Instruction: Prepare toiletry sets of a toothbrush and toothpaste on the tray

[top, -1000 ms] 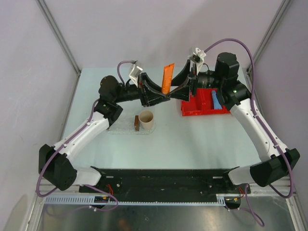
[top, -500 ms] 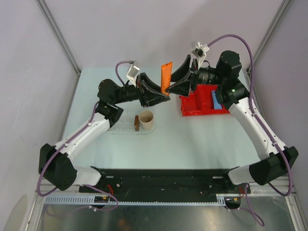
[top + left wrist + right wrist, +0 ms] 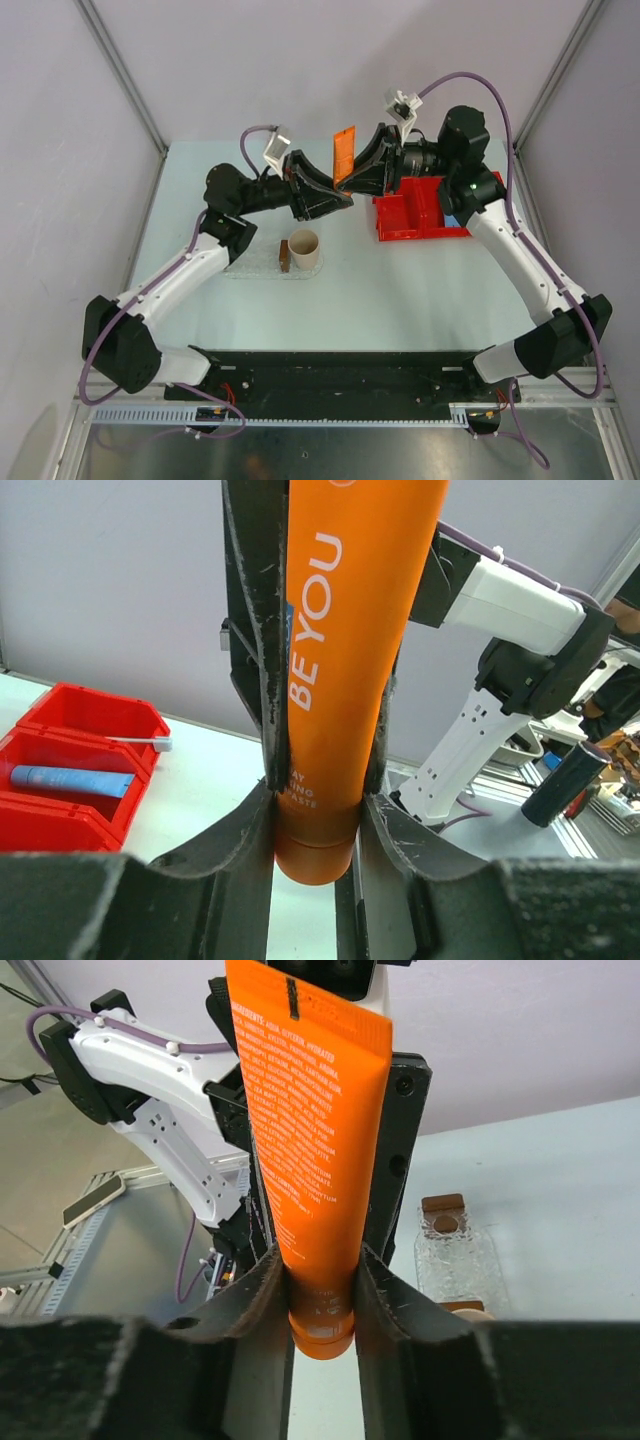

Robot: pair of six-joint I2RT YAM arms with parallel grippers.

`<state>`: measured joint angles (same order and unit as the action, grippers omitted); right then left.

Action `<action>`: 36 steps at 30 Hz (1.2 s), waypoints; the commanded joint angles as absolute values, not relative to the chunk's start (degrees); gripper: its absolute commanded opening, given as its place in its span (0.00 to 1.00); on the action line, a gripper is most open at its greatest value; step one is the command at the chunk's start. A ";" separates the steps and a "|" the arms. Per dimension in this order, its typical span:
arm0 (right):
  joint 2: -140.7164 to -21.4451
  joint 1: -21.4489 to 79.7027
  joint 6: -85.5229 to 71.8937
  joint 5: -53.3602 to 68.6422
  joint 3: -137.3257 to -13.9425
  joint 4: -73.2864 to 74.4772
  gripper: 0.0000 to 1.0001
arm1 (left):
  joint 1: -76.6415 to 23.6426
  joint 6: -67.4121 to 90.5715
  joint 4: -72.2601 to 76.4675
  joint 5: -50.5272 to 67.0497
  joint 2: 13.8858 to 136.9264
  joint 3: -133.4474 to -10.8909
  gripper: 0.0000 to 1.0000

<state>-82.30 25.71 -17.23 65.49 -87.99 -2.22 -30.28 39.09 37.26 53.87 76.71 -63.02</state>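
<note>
The orange toothpaste tube [image 3: 344,150] stands upright in the air above the back of the table, cap end down. My left gripper [image 3: 338,195] grips it near the cap from the left, and my right gripper [image 3: 352,180] grips it from the right. In the left wrist view the tube [image 3: 350,630] sits between my fingers [image 3: 318,800]. In the right wrist view the tube [image 3: 305,1110] is pinched between my fingers [image 3: 322,1260]. The blue toothpaste tube [image 3: 70,778] and a thin pale toothbrush [image 3: 135,741] lie in the red bin [image 3: 90,715]. The clear tray [image 3: 255,265] lies at the front left.
A beige cup [image 3: 304,248] stands at the tray's right end beside a brown block [image 3: 284,256]. The red divided bin [image 3: 405,225] sits right of centre under my right arm. The tray [image 3: 455,1260] and a brown block [image 3: 443,1210] show below in the right wrist view.
My right gripper has moved left onto the orange tube and closed on it. The tube has barely moved. My left gripper still holds it.
</note>
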 commanded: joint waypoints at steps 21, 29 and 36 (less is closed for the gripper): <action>-80.77 24.96 -1.15 58.63 -97.30 16.43 0.00 | -26.55 14.96 20.06 50.10 70.76 -61.08 0.86; -79.28 26.28 8.86 52.57 -94.31 24.87 0.00 | -23.99 3.61 3.17 48.43 67.59 -72.58 0.86; -78.40 29.18 14.49 46.24 -89.84 28.65 0.00 | -23.91 -3.24 -14.57 47.38 70.39 -85.76 0.89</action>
